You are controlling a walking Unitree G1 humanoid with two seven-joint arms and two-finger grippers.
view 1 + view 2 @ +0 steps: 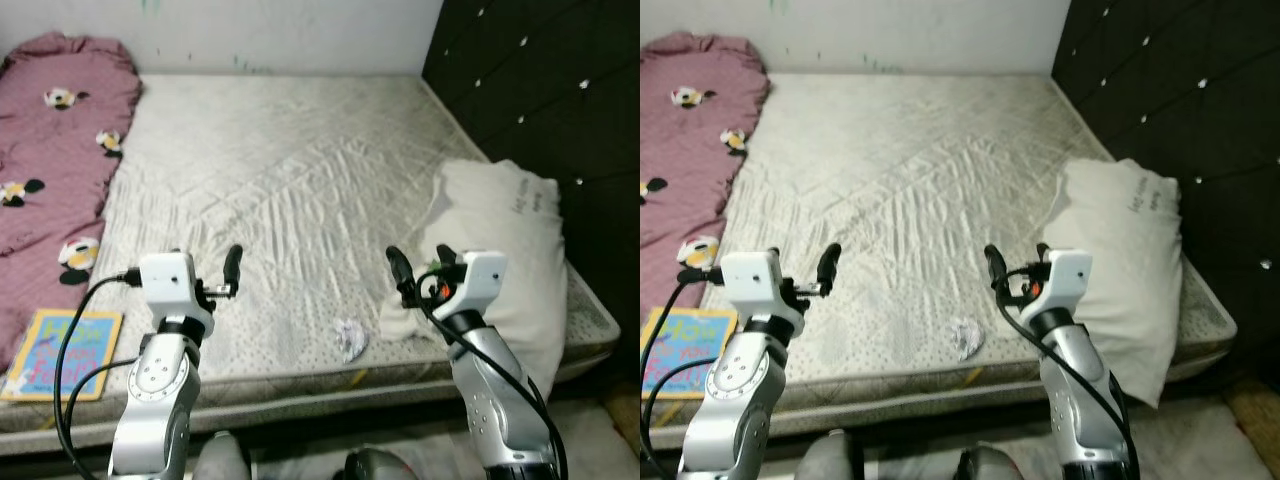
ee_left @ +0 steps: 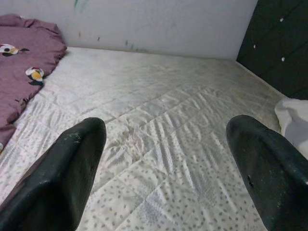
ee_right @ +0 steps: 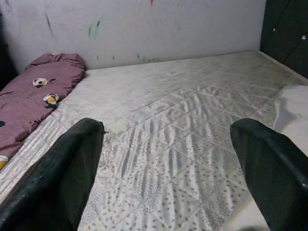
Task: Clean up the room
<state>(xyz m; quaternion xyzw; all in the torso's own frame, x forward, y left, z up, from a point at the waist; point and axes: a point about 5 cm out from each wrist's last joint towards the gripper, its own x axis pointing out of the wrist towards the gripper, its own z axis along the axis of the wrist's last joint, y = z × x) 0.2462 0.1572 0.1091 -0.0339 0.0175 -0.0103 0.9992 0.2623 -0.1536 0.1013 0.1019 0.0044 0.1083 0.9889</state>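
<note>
A small crumpled white wad [image 1: 350,339] lies on the bare quilted mattress [image 1: 290,170] near its front edge. It sits between my two raised arms. My left gripper [image 1: 205,264] hovers open over the front left of the mattress, with nothing between its fingers [image 2: 72,168]. At the front right my right gripper [image 1: 421,264] is open and empty, close to a white pillow [image 1: 505,250]. A purple blanket [image 1: 55,150] with cartoon prints covers the left side of the bed. A colourful children's book [image 1: 65,352] lies flat at the front left corner.
A black tufted headboard [image 1: 540,80] runs along the right side. A pale wall [image 1: 250,30] stands behind the bed. The pillow hangs over the mattress's front right corner, above the floor [image 1: 600,430].
</note>
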